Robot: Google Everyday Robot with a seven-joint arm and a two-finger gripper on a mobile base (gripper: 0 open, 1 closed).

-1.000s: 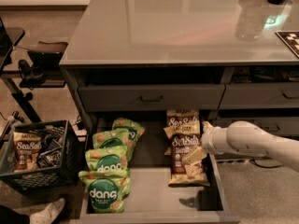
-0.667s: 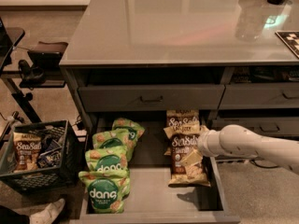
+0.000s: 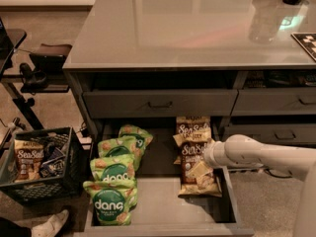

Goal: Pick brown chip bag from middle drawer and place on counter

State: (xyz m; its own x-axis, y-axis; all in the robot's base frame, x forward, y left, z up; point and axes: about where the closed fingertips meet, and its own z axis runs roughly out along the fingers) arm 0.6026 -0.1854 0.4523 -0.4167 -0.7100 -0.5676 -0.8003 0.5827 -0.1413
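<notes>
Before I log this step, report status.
Tool over front brown chip bag in middle drawer. Bag lying flat, not lifted. Green bags alongside, apart.

gripper (image 3: 208,156) obscured (at brown bag (image 3: 195,177)), arm (image 3: 269,155) cropped

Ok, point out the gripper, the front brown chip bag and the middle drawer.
gripper (image 3: 204,157): camera view, arm tip over bag
front brown chip bag (image 3: 200,180): camera view, lower half
middle drawer (image 3: 158,201): camera view, bare floor
</notes>
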